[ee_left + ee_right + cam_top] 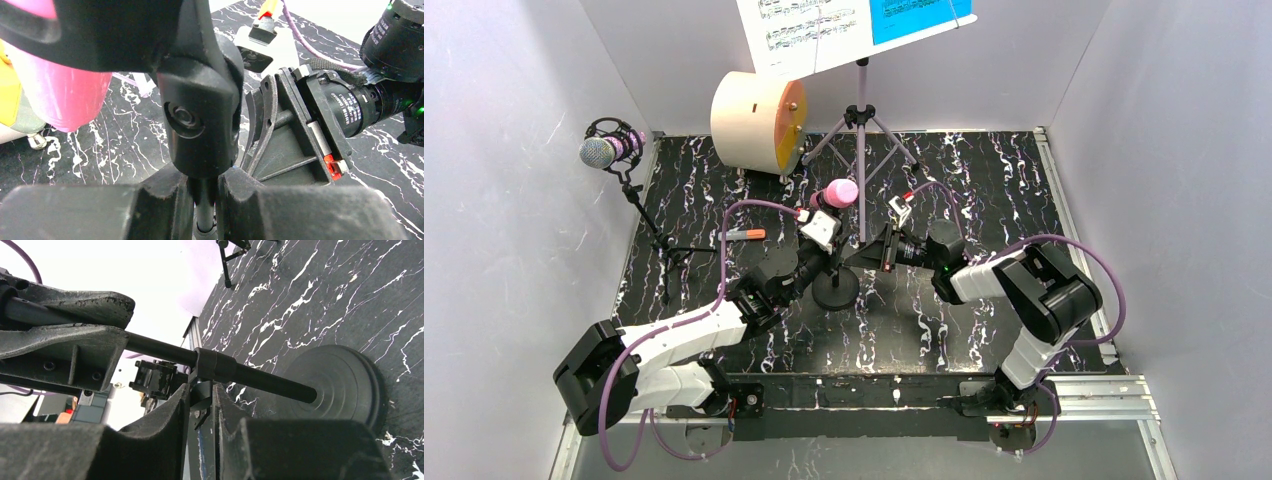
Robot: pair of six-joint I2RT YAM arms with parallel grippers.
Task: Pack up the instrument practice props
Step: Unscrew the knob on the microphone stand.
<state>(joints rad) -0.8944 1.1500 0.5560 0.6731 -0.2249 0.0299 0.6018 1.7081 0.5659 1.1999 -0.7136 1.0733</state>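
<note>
The pink microphone [840, 192] stands on a black stand with a thin pole and a round base [835, 291] at the table's middle. My left gripper [828, 259] is shut on the pole [205, 212] just under the mic clip [200, 115]; the pink microphone [62, 102] shows at the upper left. My right gripper [865, 256] is shut on a small knob [202, 399] under the pole's collar, near the base [336, 386]. The glittery purple microphone [605, 151] sits on a black tripod [664, 245] at the far left. The lilac music rack [861, 125] holds white and blue pages [844, 25] at the back.
A cream drum with an orange face [756, 121] lies at the back left of the rack. A small orange marker [746, 235] lies left of my left gripper. White walls close in the black marbled table [984, 190] on three sides.
</note>
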